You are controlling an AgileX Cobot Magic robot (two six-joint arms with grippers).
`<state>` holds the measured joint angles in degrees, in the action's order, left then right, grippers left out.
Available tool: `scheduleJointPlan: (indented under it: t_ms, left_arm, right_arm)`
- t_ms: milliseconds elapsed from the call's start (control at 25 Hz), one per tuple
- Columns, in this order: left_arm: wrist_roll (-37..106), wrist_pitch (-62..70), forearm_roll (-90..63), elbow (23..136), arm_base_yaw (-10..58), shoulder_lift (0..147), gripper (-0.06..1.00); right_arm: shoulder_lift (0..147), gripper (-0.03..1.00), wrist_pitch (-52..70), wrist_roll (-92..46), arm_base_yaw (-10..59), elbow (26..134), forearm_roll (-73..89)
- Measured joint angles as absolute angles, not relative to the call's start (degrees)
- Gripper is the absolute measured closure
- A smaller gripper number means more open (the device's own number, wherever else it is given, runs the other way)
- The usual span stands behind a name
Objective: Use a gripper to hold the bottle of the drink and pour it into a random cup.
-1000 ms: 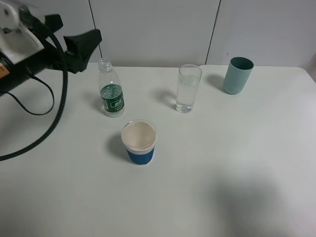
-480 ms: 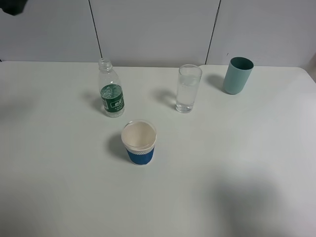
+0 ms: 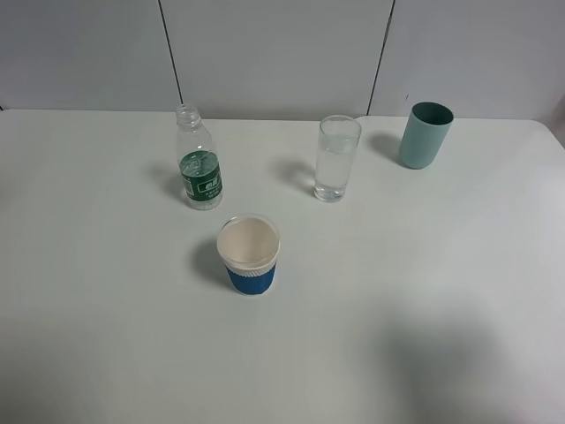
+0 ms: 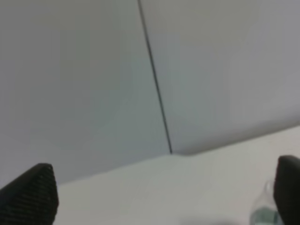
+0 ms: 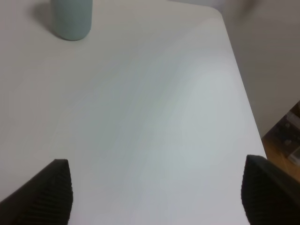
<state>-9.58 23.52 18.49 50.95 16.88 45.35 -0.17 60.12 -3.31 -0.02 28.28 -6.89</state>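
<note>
Standing uncapped and upright on the white table, the small clear plastic bottle with the green label sits at about 10 o'clock from the table centre in the high view, and nothing touches it. Note that liquid fills its lower part only. Locate the tall, narrow clear drinking glass at about 1 o'clock, well apart from the bottle; it is upright and holds clear liquid over most of its height. Find the opaque teal tumbler at 2 o'clock, near the far table edge. Find the short white paper cup with the blue sleeve near the centre, at about 5 o'clock from the bottle, upright with a pale interior.

Check the left gripper in its wrist view: both black ribbed fingertips stand wide apart with nothing between them, facing the wall panels, and a blurred part of the bottle appears beside one fingertip. Check the right gripper likewise: its fingertips stand wide apart over bare table, gripping nothing, with the teal tumbler ahead.
</note>
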Motion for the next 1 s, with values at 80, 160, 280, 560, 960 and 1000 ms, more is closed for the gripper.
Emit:
scheduleJointPlan:
  t_ms: [80, 160, 280, 560, 960, 1000]
  left_arm:
    - [-8.98, 26.99, 16.86, 51.69, 16.88, 44.3, 0.03]
    - [-7.29, 29.23, 15.06, 52.12, 16.88, 42.54, 0.03]
    - [-4.66, 30.39, 12.59, 52.43, 16.65, 39.18, 0.03]
    - [-3.8, 35.42, 10.74, 52.43, 10.11, 31.45, 0.03]
    - [-3.8, 40.69, 7.52, 50.83, 4.7, 19.24, 0.03]
    - [-3.8, 40.86, 7.53, 49.81, 4.31, 17.5, 0.03]
  right_arm:
    - [-0.17, 0.23, 60.12, -3.31, -0.02, 28.28, -6.89]
    - [-0.17, 0.23, 60.12, -3.31, -0.02, 28.28, -6.89]
    - [-0.17, 0.23, 60.12, -3.31, -0.02, 28.28, -6.89]
    - [-0.17, 0.23, 60.12, -3.31, -0.02, 28.28, -6.89]
    - [-0.17, 0.23, 60.12, -3.31, -0.02, 28.28, -6.89]
    - [-0.17, 0.23, 60.12, -3.31, -0.02, 28.28, -6.89]
